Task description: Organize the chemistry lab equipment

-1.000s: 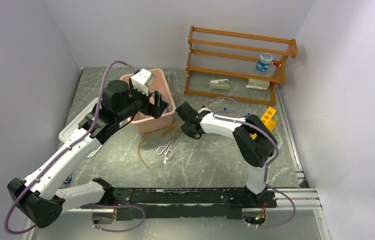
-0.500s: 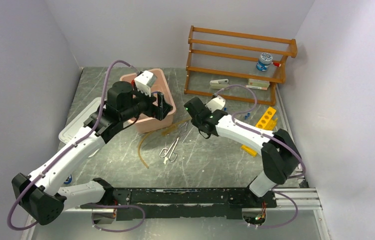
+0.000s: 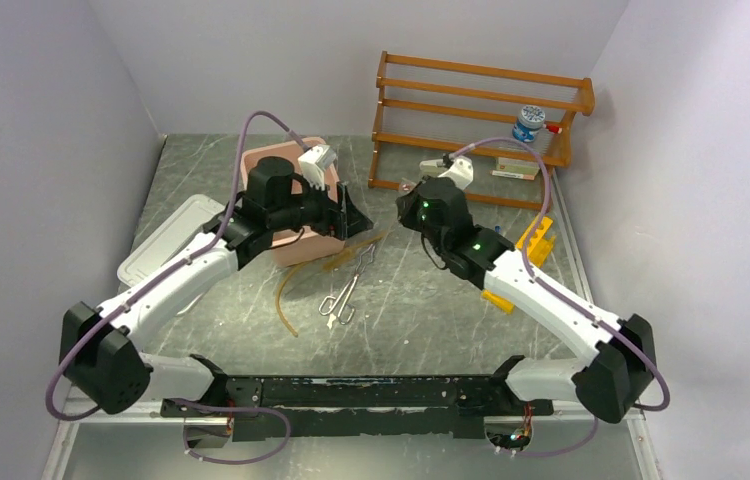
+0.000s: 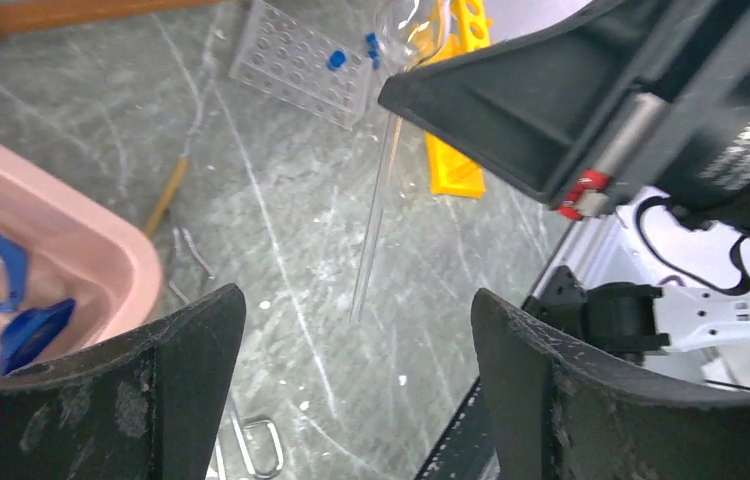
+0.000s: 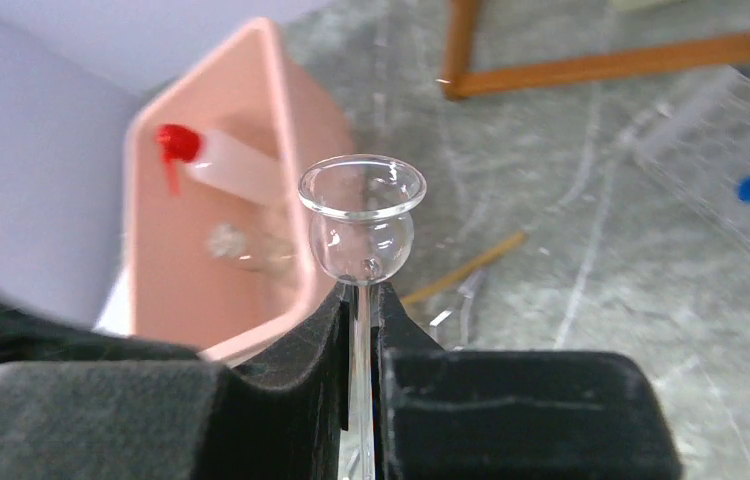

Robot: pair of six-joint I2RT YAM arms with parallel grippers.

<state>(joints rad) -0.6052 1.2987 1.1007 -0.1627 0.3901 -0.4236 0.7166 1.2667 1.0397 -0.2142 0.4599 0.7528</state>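
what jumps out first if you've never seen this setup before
The clear glass bulb-topped funnel tube stands out, its thin stem pinched in the right arm's jaws over the table, near the wooden shelf rack. Left of it sits a pink plastic tub holding a red-capped clear wash bottle. Metal scissor-like tongs lie on the grey marbled table between the two arms.

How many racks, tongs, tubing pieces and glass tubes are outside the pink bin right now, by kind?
Racks: 2, the yellow rack and the clear holed rack
Tongs: 1
Amber tubing: 1
Glass tube: 1, held in the right pincer
Total: 5
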